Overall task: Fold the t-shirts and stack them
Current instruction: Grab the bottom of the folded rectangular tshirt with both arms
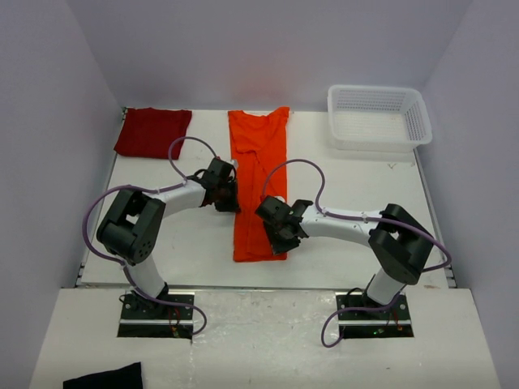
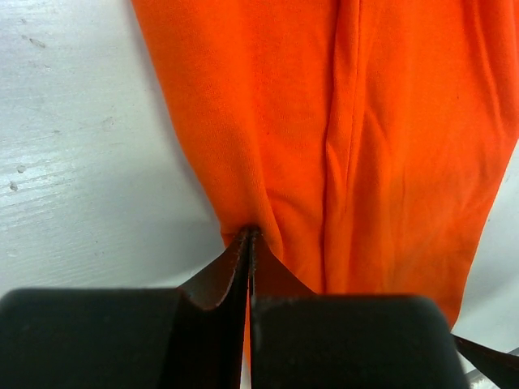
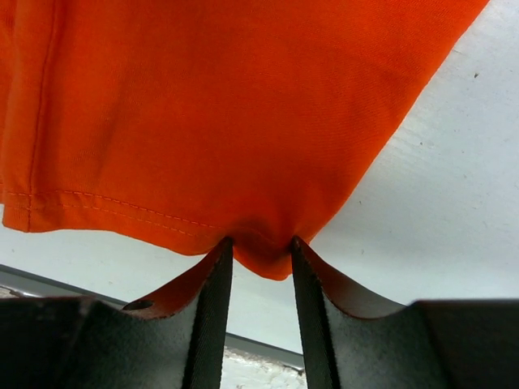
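Tabletop (image 1: 186,243) far corners: basket (image 1: 375,89) right, red t-shirt (image 1: 152,132) left.
My left gripper (image 2: 250,235): clamped on orange t-shirt (image 1: 258,154) edge.
My right gripper (image 3: 259,243): parted, straddling its hem corner.

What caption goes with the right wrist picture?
Right gripper, jaws apart, around a hem corner of the orange t-shirt on the white table.

No legible text, label, brand, number or sign on anything here

Robot lab test cell — white table (image 1: 195,243) boxed by plain pale walls (image 1: 268,49) behind and beside it; left arm (image 1: 134,227), right arm (image 1: 389,239) bolted at its near edge.
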You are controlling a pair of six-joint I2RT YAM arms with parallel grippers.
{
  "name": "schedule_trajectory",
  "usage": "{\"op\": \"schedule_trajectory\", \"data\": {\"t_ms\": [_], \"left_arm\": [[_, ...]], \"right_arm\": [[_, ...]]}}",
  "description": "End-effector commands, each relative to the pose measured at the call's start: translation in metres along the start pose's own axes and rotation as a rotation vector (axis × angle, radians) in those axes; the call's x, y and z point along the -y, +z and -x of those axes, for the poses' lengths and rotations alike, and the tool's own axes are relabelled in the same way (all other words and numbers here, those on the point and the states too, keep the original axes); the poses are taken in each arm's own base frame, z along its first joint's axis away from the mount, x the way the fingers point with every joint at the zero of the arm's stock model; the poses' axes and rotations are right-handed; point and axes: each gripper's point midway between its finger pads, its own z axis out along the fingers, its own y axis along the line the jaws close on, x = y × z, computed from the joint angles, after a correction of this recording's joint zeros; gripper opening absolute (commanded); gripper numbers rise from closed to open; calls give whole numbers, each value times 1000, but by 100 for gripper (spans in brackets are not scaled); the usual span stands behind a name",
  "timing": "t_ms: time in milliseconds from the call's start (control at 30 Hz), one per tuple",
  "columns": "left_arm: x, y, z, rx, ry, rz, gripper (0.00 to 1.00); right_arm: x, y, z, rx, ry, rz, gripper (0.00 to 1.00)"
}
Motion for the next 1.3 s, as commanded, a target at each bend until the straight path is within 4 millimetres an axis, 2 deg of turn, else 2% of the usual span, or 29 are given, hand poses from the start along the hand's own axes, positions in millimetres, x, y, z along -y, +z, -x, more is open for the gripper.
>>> {"op": "schedule_trajectory", "data": {"t_ms": [0, 533, 700, 867, 1100, 1267], "left_arm": [[-7, 5, -11, -28, -6, 11, 0], [-6, 7, -14, -38, 8, -6, 0], [-7, 11, -16, -50, 6, -9, 0], [-10, 13, -18, -56, 3, -6, 0], [-14, 19, -20, -75, -6, 8, 0], [-22, 24, -24, -87, -12, 38, 0]], "right_arm": [[-10, -4, 10, 36, 33, 16, 36], [-6, 17, -11, -26, 90, 3, 27], [-1, 19, -13, -36, 115, -26, 9], [2, 12, -14, -12, 129, -58, 2], [11, -2, -13, 29, 142, -123, 6], [19, -11, -16, 47, 164, -150, 2]]}}
